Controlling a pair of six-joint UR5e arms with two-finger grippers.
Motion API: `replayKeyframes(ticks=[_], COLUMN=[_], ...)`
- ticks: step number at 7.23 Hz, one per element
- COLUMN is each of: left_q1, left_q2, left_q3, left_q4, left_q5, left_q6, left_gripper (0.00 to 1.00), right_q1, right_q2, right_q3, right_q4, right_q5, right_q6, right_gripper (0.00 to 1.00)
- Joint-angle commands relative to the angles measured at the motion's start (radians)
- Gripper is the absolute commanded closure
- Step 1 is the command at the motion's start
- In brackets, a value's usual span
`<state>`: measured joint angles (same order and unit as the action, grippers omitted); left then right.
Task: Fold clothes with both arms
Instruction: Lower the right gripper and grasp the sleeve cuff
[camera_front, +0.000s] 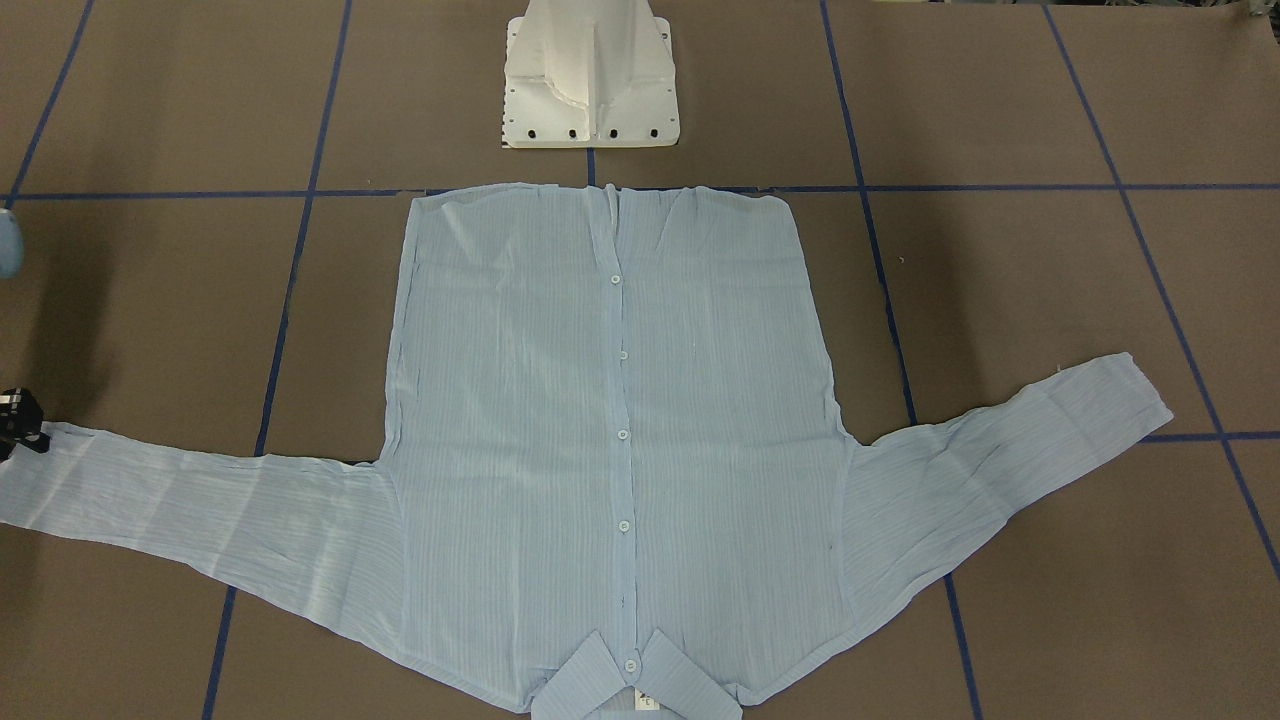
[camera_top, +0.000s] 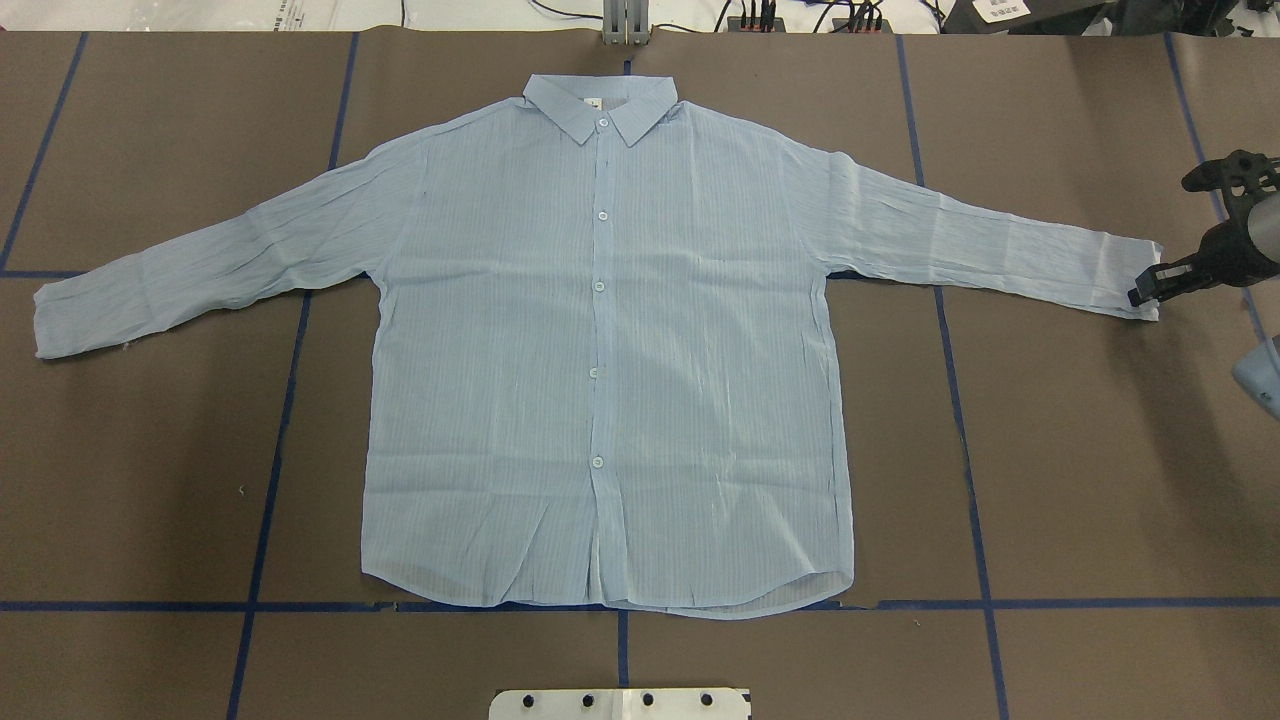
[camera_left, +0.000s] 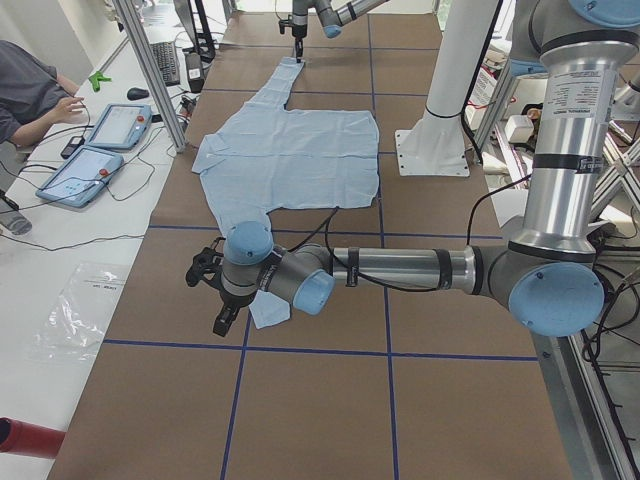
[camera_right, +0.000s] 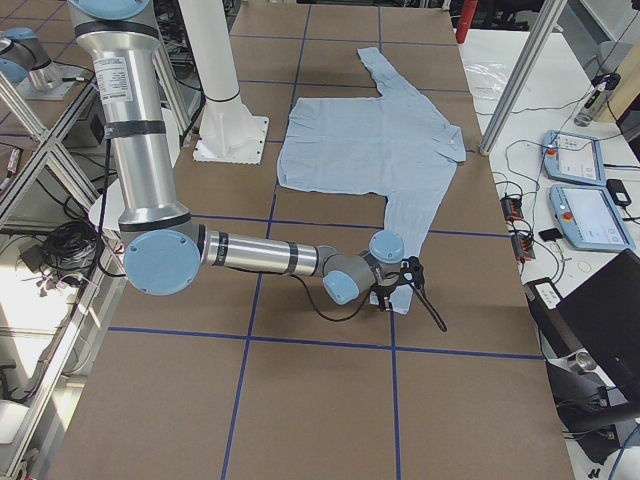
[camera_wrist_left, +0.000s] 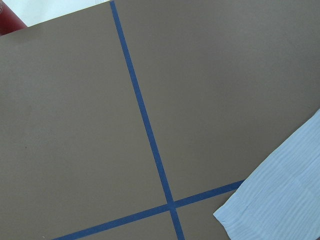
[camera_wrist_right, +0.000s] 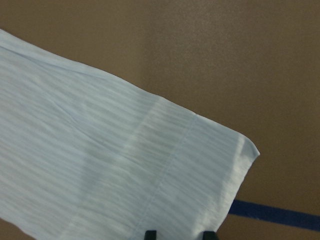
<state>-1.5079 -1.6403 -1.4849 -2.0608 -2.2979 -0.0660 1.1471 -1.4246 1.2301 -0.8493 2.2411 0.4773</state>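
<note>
The light blue striped shirt (camera_top: 600, 350) lies flat and buttoned on the brown table, collar on the far side and both sleeves spread out. At the end of the right sleeve's cuff (camera_wrist_right: 200, 165) my right gripper (camera_top: 1146, 285) hangs low. Its two black fingertips (camera_wrist_right: 150, 233) show apart at the bottom of the right wrist view, and the cloth lies unpinched. It also shows at the front-facing view's left edge, right gripper (camera_front: 20, 425). My left gripper (camera_left: 212, 295) hovers just past the left cuff (camera_wrist_left: 280, 200). It shows only in the exterior left view, so I cannot tell its state.
The white pedestal base (camera_front: 590, 90) stands just behind the shirt's hem. Blue tape lines (camera_top: 290, 400) grid the table. A person (camera_left: 30, 90) sits at a side table with tablets (camera_left: 100, 150) beyond the far edge, and an aluminium post (camera_left: 150, 70) rises there.
</note>
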Motion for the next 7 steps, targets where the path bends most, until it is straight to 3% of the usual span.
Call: replayKeyframes(ticks=[1, 5, 7], left_q1=[0.0, 0.0, 0.0], left_q2=[-0.001, -0.003, -0.003], left_q3=[0.0, 0.002, 0.008], left_q4=[0.001, 0.001, 0.001], left_q5=[0.0, 0.002, 0.002], left_q6=[0.0, 0.002, 0.002], left_gripper=[0.0, 0.0, 0.0], right_q1=[-0.004, 0.005, 0.005], right_q2=[0.003, 0.016, 0.181], right_q3=[0.006, 0.187, 0.207], right_q4=[0.001, 0.001, -0.051], right_q5=[-0.001, 0.052, 0.153], right_q6=[0.0, 0.015, 0.085], right_gripper=[1.0, 1.0, 1.0])
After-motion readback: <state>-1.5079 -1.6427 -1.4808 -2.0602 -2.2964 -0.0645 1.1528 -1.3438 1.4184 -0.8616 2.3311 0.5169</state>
